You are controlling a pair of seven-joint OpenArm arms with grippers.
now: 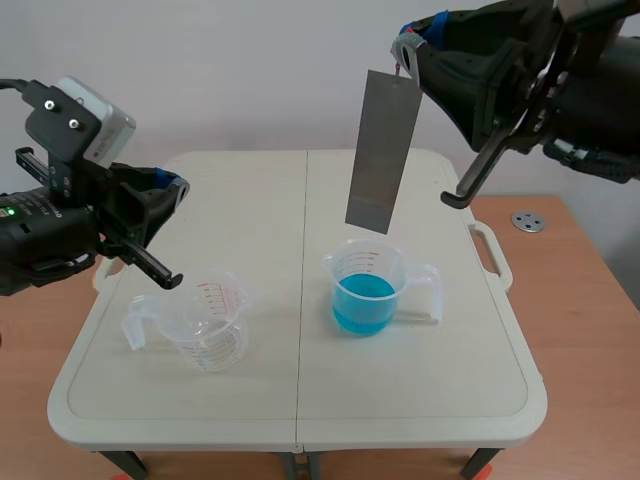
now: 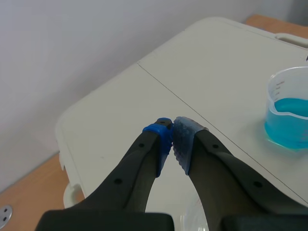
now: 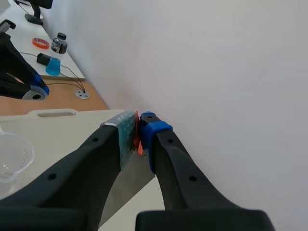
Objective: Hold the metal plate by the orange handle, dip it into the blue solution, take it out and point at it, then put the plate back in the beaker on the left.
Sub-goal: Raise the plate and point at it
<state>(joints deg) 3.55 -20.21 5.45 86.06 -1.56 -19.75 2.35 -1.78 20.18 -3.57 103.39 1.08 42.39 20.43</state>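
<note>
Pinching the orange handle [image 3: 137, 138], our right gripper [image 1: 405, 52] holds the metal plate [image 1: 383, 150] hanging over the beaker of blue solution [image 1: 365, 292]. Our left gripper [image 1: 168, 190], fingers pressed together, hangs near the empty beaker [image 1: 210, 322] on the white table [image 1: 250, 200].

My fingers [image 2: 139, 168] are pinched together with nothing between them, the blue pad [image 2: 163, 139] right up against the dotted grey-blue pad [image 2: 185, 144]. Under them is the cream bench [image 2: 120, 110], and its seam [image 2: 192, 108] runs past just ahead of the tips. Further ahead, off on the dotted pad's side, sits a clear beaker [image 2: 284, 82] with blue solution [image 2: 291, 122] in it. Plain white wall [image 2: 72, 48] behind the bench.
</note>
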